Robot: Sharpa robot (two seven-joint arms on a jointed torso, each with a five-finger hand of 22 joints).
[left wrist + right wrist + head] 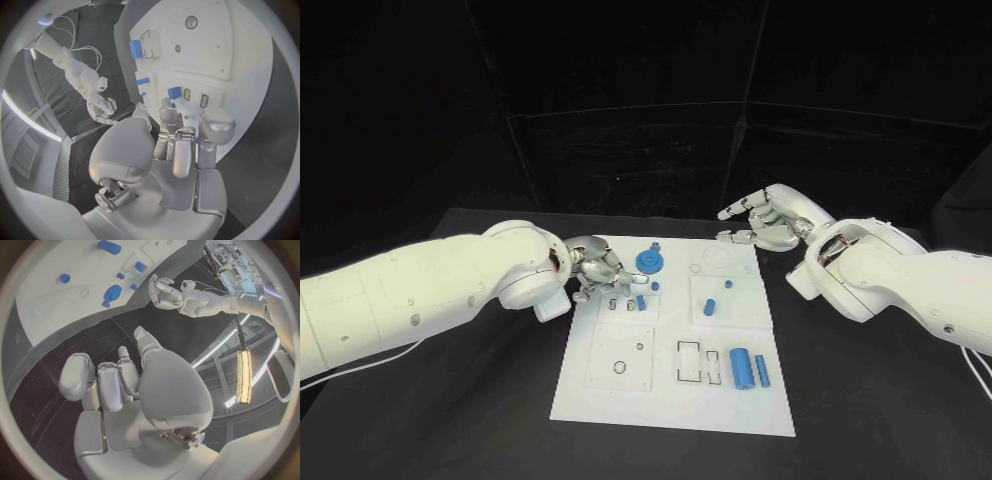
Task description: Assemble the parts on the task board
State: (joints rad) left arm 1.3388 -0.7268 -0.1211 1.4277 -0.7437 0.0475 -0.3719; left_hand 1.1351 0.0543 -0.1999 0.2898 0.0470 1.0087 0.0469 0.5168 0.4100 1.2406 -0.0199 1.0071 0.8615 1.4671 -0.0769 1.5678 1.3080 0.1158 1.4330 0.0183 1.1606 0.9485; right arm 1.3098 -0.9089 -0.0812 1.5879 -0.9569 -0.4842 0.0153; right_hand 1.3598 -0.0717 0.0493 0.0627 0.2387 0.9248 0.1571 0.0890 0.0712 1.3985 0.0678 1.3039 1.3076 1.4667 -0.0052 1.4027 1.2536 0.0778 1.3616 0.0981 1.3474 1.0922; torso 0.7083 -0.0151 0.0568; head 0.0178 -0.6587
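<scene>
Left hand [599, 268] hovers over the white task board's [661, 405] far-left part; I can't tell whether it holds anything. Right hand [764, 222] waits empty, fingers apart, off the far corner. Next I'd seat a small blue part [640, 300] precisely.

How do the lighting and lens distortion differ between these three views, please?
Head view: dark surroundings, the white task board evenly bright, its edges straight. Left wrist view: fisheye, the board's edges bow, and the left hand shows soft highlights. Right wrist view: fisheye as well, the right hand sits before a dark table, with a glaring strip light to one side.
</scene>
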